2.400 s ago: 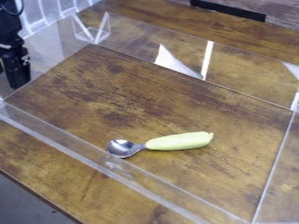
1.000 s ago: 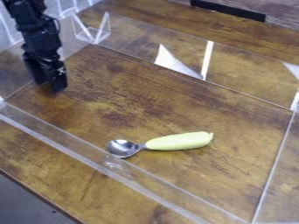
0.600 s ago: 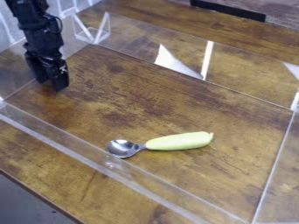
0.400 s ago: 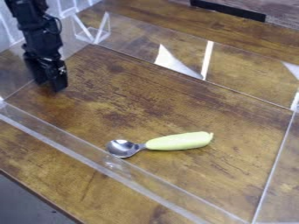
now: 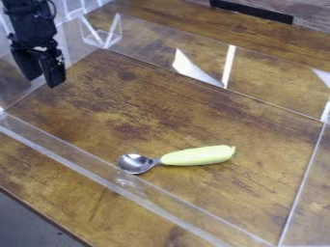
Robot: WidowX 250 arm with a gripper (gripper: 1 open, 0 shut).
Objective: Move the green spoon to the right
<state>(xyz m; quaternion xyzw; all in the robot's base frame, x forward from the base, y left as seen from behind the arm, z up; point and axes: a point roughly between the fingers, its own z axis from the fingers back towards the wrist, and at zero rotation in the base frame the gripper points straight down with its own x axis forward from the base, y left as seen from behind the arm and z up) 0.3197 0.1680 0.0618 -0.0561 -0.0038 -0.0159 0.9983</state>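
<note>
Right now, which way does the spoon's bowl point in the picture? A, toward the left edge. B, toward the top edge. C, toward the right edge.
A: the spoon's metal bowl lies to the left of its green handle.

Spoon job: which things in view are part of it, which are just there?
Part of the job:
- green spoon
- gripper

Just there:
- clear plastic walls
- white patches on the far wall
- dark strip at the table's far edge
</note>
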